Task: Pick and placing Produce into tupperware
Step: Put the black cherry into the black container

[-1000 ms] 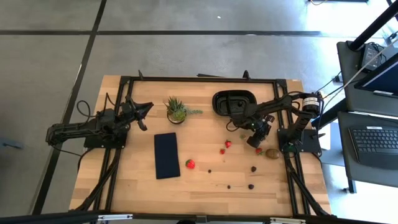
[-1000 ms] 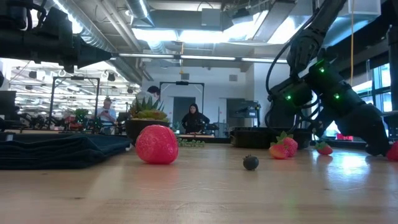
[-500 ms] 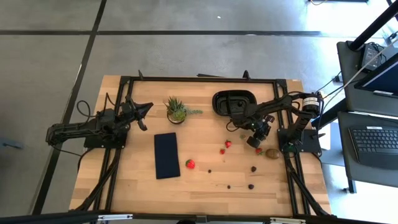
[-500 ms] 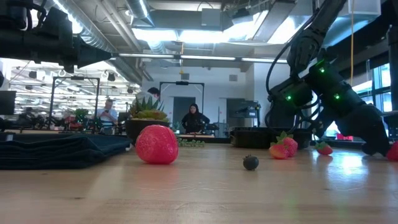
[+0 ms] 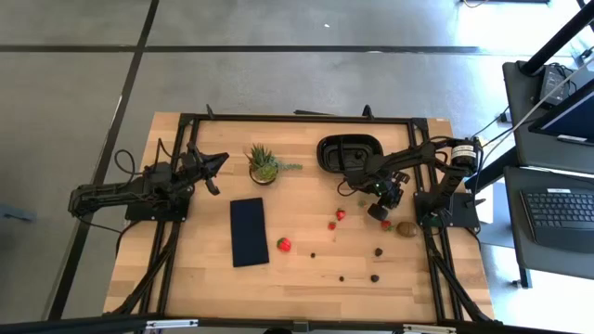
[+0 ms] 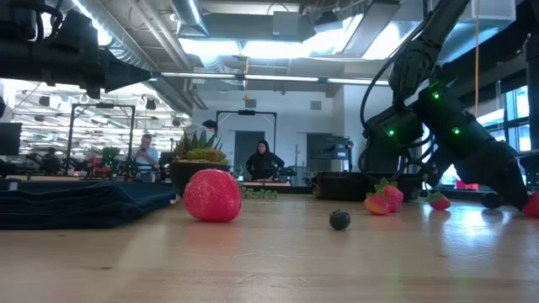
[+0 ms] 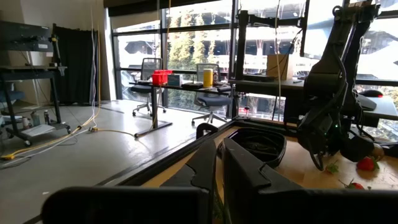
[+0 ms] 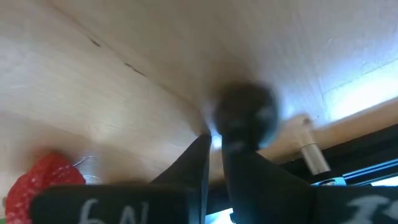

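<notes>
My right gripper hangs low over the table's right side with its fingers shut. In the right wrist view its tips stand right at a tiny dark berry that lies on the wood. The low view shows that berry on the table beside the gripper. A strawberry and the brown kiwi lie just nearer. More strawberries and dark berries are scattered on the table. The black oval tupperware sits at the far edge. My left gripper waits shut at far left. My right gripper's shut fingertips come slanting down from above and end right at the dark berry's near side. I cannot tell whether they touch it. The berry rests on the table.
A spiky green potted plant stands left of the tupperware, and a flat dark rectangular pad lies in the table's middle. A black frame runs along the table's edges. People stand in the room beyond the table.
My right gripper has shifted slightly over the table. In the low view the dark berry now shows on the wood beside it, where the gripper's end stood before. Everything else has kept still.
</notes>
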`<state>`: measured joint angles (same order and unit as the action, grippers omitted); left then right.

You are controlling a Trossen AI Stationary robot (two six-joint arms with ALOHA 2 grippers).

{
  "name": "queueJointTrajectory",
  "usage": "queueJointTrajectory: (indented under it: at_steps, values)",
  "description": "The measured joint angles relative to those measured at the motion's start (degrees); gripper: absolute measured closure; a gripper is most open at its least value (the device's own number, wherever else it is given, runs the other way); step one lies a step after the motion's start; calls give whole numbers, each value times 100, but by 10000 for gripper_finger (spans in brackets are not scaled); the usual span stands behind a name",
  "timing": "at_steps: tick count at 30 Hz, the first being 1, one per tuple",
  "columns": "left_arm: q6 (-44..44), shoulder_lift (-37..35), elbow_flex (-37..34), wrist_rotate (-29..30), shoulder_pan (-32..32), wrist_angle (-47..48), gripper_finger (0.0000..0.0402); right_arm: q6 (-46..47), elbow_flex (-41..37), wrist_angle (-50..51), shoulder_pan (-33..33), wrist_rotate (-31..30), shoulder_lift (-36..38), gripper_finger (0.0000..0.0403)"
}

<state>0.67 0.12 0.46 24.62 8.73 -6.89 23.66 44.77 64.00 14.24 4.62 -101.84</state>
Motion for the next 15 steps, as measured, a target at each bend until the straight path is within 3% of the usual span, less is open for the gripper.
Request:
queueJointTrajectory:
  at_steps: [15]
  values:
    - [-1,0,0,0,-1,1,346,78,-4,-9,0,14,0,397]
